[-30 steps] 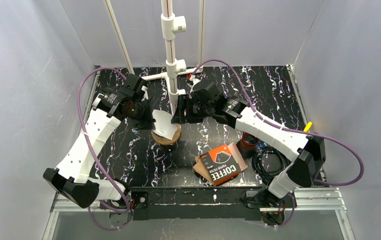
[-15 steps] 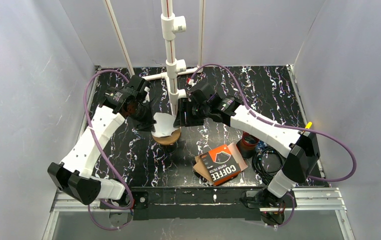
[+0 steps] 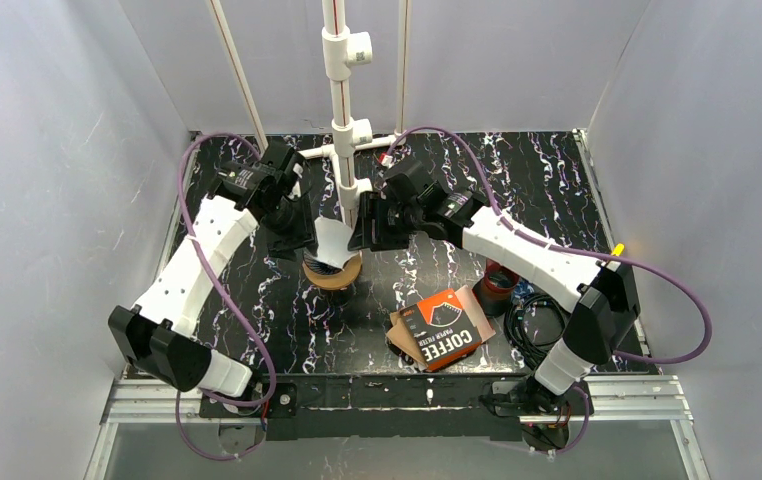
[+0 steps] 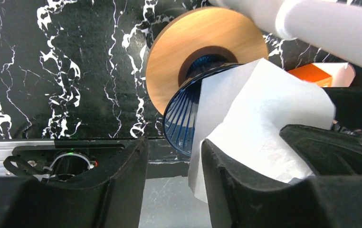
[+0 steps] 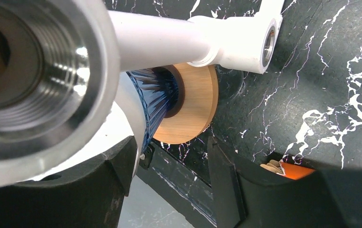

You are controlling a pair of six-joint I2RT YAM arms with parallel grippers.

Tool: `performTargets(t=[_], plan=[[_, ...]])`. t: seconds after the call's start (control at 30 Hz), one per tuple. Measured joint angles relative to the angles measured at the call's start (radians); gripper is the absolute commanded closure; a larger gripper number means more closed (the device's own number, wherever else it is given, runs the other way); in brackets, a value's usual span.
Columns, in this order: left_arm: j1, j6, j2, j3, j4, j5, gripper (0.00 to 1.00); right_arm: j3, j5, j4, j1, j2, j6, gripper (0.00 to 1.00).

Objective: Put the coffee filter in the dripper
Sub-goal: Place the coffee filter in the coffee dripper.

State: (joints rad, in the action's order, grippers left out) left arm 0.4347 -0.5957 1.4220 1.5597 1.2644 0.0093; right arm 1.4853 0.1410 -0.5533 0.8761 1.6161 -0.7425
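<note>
One filter [image 4: 264,109], one dripper [image 3: 334,272], two grippers, all close together mid-table [image 3: 537,170].
Filter white, opened, tilted; lower part inside the blue ribbed cone, the rest sticking out above the rim. Dripper sits on its single wooden disc. Left gripper [image 3: 300,234] released, jaws apart, filter touching one finger only. Right gripper [image 3: 363,228] jaws apart too, nothing clamped, just beside the dripper. One orange box [image 3: 444,332] nearer the bases, well apart.

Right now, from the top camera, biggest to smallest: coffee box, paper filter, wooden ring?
1. Coffee box
2. Paper filter and wooden ring: look alike; the filter hides part of the ring.
</note>
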Motion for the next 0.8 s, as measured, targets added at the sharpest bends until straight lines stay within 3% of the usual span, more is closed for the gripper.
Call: performTargets(t=[0.17,0.33,0.6,0.8], plan=[[-0.001,0.012,0.008,0.072,0.018,-0.010,0.42,0.000,0.026,0.008,-0.013,0.002,-0.007,0.35],[-0.002,0.016,0.001,0.098,0.030,-0.016,0.39,0.000,0.060,0.037,-0.023,0.002,-0.013,0.33],[-0.015,0.012,-0.022,0.087,0.047,-0.017,0.40,0.000,0.116,0.086,-0.041,0.002,-0.014,0.34],[-0.021,0.008,-0.035,0.083,0.049,-0.010,0.50,0.000,0.133,0.093,-0.053,0.002,-0.016,0.38]])
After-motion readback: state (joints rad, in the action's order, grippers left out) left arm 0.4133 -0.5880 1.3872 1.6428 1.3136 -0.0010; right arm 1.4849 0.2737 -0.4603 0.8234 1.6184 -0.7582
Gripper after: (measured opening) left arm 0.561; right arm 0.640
